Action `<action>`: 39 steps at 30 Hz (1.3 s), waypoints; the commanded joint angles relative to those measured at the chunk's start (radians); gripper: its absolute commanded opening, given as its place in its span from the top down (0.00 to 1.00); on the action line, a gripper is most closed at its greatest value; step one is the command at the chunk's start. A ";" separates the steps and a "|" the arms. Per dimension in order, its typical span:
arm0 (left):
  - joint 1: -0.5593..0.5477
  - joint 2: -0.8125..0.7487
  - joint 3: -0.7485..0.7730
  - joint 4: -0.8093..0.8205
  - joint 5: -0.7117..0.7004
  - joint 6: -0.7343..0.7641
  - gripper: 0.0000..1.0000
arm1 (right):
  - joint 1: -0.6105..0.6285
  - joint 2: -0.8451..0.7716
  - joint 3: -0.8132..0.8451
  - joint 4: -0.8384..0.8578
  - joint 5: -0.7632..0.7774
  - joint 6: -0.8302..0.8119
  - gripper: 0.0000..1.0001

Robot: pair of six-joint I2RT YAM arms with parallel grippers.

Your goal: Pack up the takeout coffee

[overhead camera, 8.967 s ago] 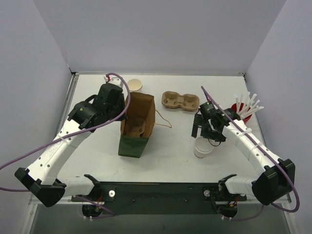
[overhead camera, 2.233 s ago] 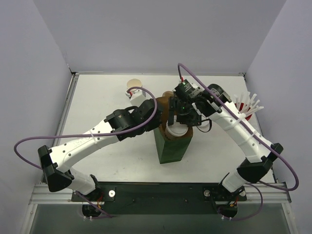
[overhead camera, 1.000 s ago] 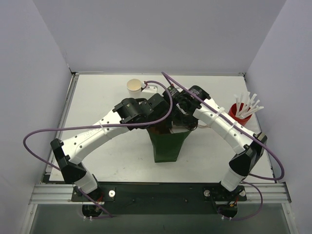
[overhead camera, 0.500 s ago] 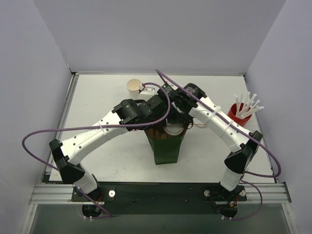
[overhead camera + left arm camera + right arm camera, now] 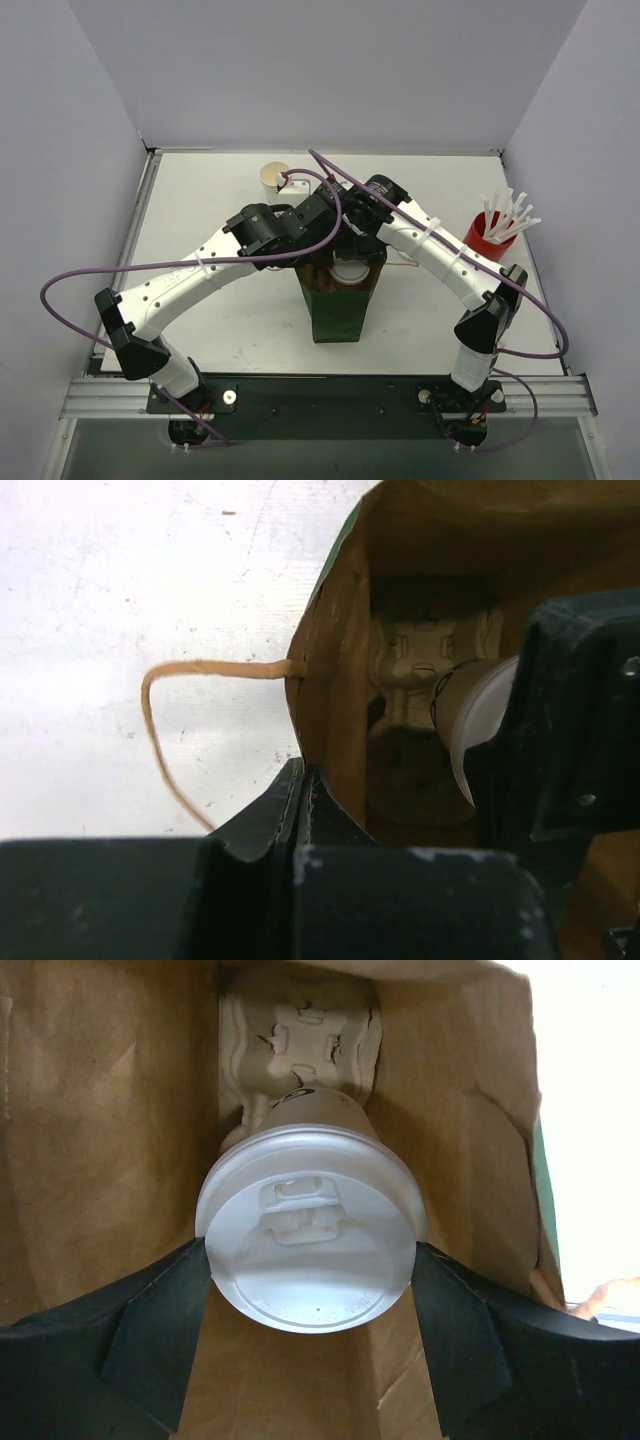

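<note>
Takeout coffee (image 5: pixel 310 1245) held by right pincer (image 5: pixel 310 1265) inside paper bag (image 5: pixel 100 1110); left pincer (image 5: pixel 305 788) clamps the bag's rim.

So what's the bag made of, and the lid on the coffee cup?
The bag looks like brown paper: dull, creased and fibrous. The coffee cup's lid looks like thin white plastic: smooth, slightly shiny, with moulded ridges.

Both arms reach from the near edge of the table (image 5: pixel 200 200) to its middle, wrists bent down. The left gripper (image 5: pixel 306 775) is pinched tight on the rim of the paper bag (image 5: pixel 330 680); the right gripper (image 5: pixel 310 1250) (fingers spread wide) clamps the takeout coffee (image 5: pixel 310 1280).
</note>
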 commanded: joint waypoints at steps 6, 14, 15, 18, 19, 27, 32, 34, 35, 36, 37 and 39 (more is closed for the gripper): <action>0.006 -0.008 -0.006 0.034 0.010 -0.107 1.00 | 0.036 0.052 0.086 -0.057 -0.017 0.027 0.49; 0.007 -0.070 -0.087 0.054 0.017 -0.254 1.00 | 0.052 0.029 0.023 -0.030 -0.020 0.062 0.50; 0.007 -0.085 -0.107 0.074 0.022 -0.261 1.00 | 0.050 0.015 0.011 -0.020 -0.018 0.064 0.50; 0.012 -0.137 -0.166 0.122 0.025 -0.307 1.00 | 0.049 -0.028 -0.023 0.004 -0.014 0.082 0.50; 0.015 -0.155 -0.178 0.140 0.028 -0.319 1.00 | 0.047 -0.042 -0.031 0.015 -0.015 0.084 0.50; 0.018 -0.200 -0.213 0.211 0.028 -0.365 1.00 | 0.058 -0.050 -0.048 0.024 -0.050 0.093 0.51; 0.020 -0.208 -0.218 0.221 0.025 -0.365 1.00 | 0.058 -0.062 -0.089 0.041 -0.055 0.094 0.51; 0.018 -0.215 -0.233 0.241 0.033 -0.365 1.00 | 0.058 -0.059 -0.100 0.052 -0.067 0.094 0.51; 0.020 -0.219 -0.241 0.248 0.037 -0.368 1.00 | 0.058 -0.057 -0.104 0.053 -0.072 0.091 0.51; 0.018 -0.223 -0.245 0.258 0.040 -0.370 1.00 | 0.061 -0.051 -0.109 0.055 -0.073 0.093 0.51; 0.020 -0.225 -0.249 0.257 0.041 -0.373 1.00 | 0.061 -0.053 -0.115 0.056 -0.070 0.094 0.51; 0.020 -0.231 -0.256 0.258 0.036 -0.374 1.00 | 0.059 -0.051 -0.135 0.061 -0.067 0.096 0.51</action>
